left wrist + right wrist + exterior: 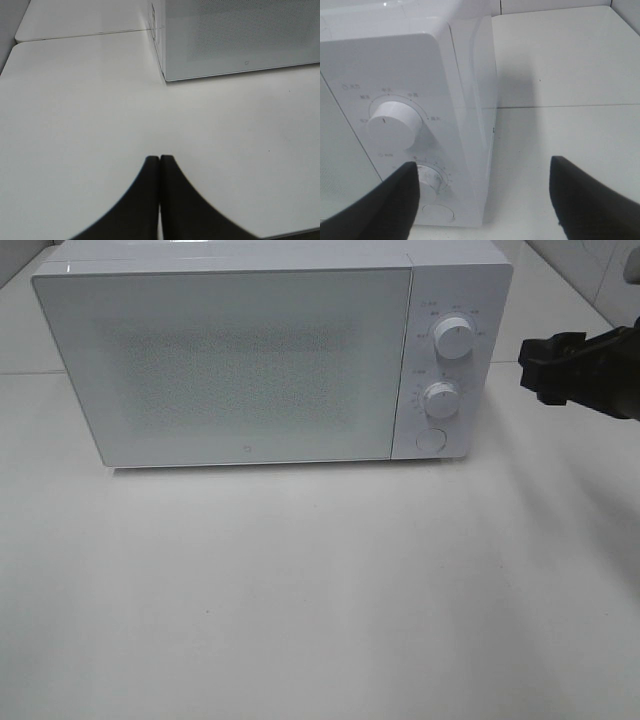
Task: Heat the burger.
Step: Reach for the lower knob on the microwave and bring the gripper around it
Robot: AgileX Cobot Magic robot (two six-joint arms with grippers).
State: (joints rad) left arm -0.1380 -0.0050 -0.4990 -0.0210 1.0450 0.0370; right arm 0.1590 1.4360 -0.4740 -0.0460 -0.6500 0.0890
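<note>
White microwave [240, 360] at table's [300, 620] far edge, door shut; burger unseen, prob. inside. Right jaws wide apart near lower knob [440, 397], left jaws together; heating prob. not yet started.

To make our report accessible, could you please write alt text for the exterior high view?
A white microwave with its door shut stands on a white table. The right hand, open, hovers beside the control panel, level between the upper knob and the lower knob, touching nothing.
</note>
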